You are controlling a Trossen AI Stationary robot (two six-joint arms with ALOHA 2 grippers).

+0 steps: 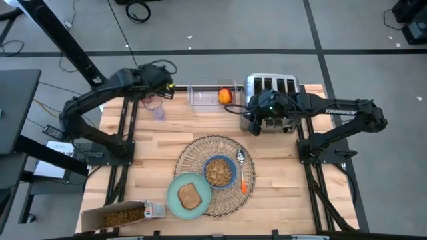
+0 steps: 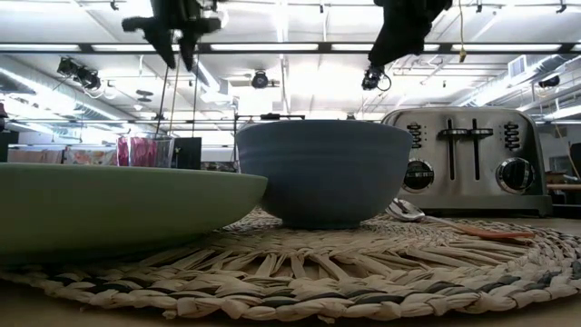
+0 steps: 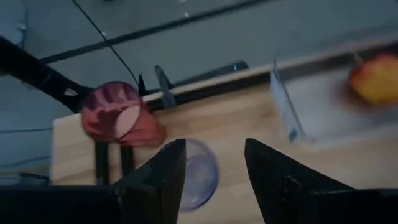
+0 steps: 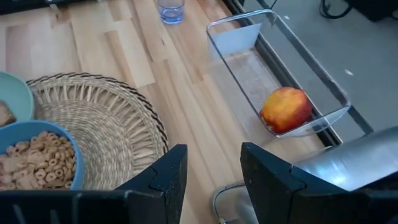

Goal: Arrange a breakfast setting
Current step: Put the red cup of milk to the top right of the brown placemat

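Note:
The round wicker placemat (image 1: 200,150) lies near the table's front. On it stand the blue bowl (image 1: 219,171) with cereal, the pale green plate (image 1: 175,198) with toast, and the orange-handled spoon (image 1: 241,172). The orange-red fruit (image 4: 286,109) lies in a clear box (image 1: 203,95) at the far edge. The dark red cup (image 3: 118,121) stands by a clear glass (image 3: 199,174) at the far left. My left gripper (image 3: 214,149) is open, high above the cup and glass. My right gripper (image 4: 213,152) is open, raised beside the toaster's left end.
A silver four-slot toaster (image 1: 275,87) stands at the far right, under my right arm. A cardboard cereal box (image 1: 123,215) lies open at the front left corner. Bare wood shows between the placemat and the far-edge objects.

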